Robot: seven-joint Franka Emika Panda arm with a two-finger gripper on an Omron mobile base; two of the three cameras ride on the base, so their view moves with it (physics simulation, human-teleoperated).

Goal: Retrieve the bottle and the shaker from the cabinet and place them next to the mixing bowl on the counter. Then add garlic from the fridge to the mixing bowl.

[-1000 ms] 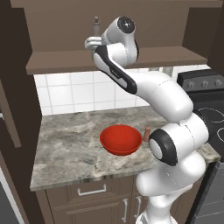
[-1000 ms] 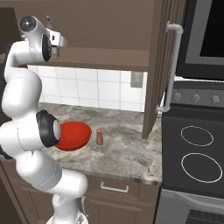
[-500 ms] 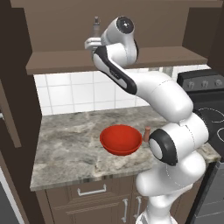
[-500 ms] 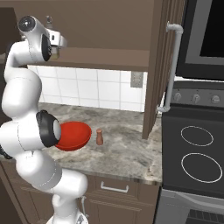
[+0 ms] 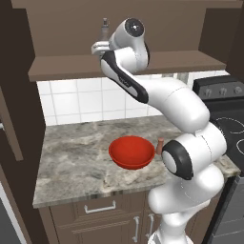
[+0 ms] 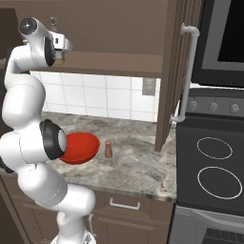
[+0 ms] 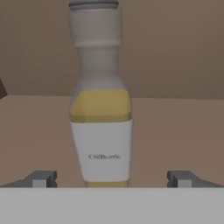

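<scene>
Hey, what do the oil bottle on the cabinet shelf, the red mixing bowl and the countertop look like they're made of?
Oil bottle: probably clear glass or plastic, since yellow oil shows through above a white paper-like label; grey cap.
Mixing bowl: smooth glossy red, likely plastic or glazed ceramic; the look leaves it open.
Countertop: mottled grey-brown veining suggests polished granite or a stone-look laminate.

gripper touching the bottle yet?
Apart. In the hand view the gripper is open, its fingertips standing well clear on both sides of the bottle, with bare shelf showing between each tip and the bottle.
</scene>
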